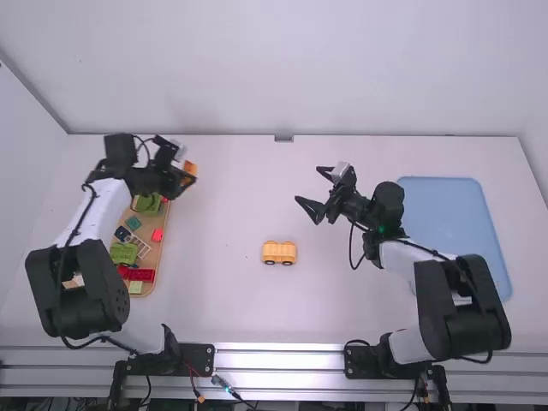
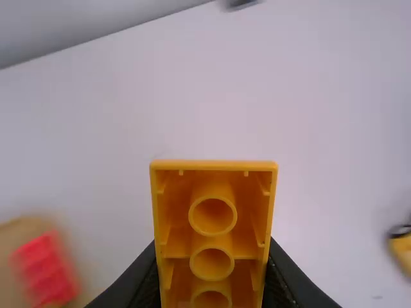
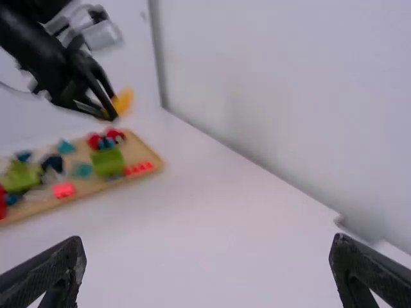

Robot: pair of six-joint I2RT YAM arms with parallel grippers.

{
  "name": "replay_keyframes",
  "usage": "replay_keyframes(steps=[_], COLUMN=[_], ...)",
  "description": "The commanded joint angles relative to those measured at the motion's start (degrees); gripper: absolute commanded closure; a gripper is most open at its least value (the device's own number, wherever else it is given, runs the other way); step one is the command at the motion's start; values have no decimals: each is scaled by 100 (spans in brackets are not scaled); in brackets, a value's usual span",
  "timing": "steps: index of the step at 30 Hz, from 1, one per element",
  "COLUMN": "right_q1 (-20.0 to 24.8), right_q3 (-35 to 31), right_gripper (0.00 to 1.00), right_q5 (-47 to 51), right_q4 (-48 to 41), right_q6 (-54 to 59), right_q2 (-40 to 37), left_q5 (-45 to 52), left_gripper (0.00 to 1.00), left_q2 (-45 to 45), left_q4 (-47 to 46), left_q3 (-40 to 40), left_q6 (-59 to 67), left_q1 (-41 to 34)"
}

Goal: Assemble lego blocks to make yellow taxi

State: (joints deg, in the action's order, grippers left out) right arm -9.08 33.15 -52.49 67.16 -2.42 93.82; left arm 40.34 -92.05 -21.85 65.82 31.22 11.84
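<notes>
My left gripper point(image 1: 182, 175) is raised by the far end of the tray, shut on an orange-yellow block point(image 1: 190, 168). In the left wrist view that block point(image 2: 213, 234) shows its hollow underside with round tubes, between the fingertips of my left gripper point(image 2: 213, 276). On the middle of the table stands a yellow wheeled block assembly point(image 1: 279, 253); part of a yellow piece point(image 2: 402, 251) shows at the left wrist view's right edge. My right gripper point(image 1: 315, 190) is open above the table, right of the middle; in its wrist view the right gripper point(image 3: 207, 269) has nothing between its fingers.
A wooden tray point(image 1: 163, 248) of green, red, teal and dark blocks lies under the left arm. A blue tray point(image 1: 454, 214) lies at the right, beside and beyond the right arm. The wall borders the table's far edge.
</notes>
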Motion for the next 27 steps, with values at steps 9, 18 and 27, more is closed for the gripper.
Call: replay_keyframes(steps=[9, 18, 27], right_q1=[-37, -415, -614], right_q3=[863, 1080, 1119], right_gripper=[1, 6, 38], right_q5=[-2293, -2555, -2573], right_q4=[1641, 2411, 2413], right_q6=[-2282, -3239, -3362], right_q2=[1309, 1388, 1388], left_q5=[2116, 2319, 2820], left_gripper=[98, 98, 98], left_q2=[450, 450, 450], left_q4=[1749, 3368, 3633], left_q3=[-1134, -1626, -1663], left_q6=[-717, -1504, -1515], left_q1=[-1770, -2538, -2538])
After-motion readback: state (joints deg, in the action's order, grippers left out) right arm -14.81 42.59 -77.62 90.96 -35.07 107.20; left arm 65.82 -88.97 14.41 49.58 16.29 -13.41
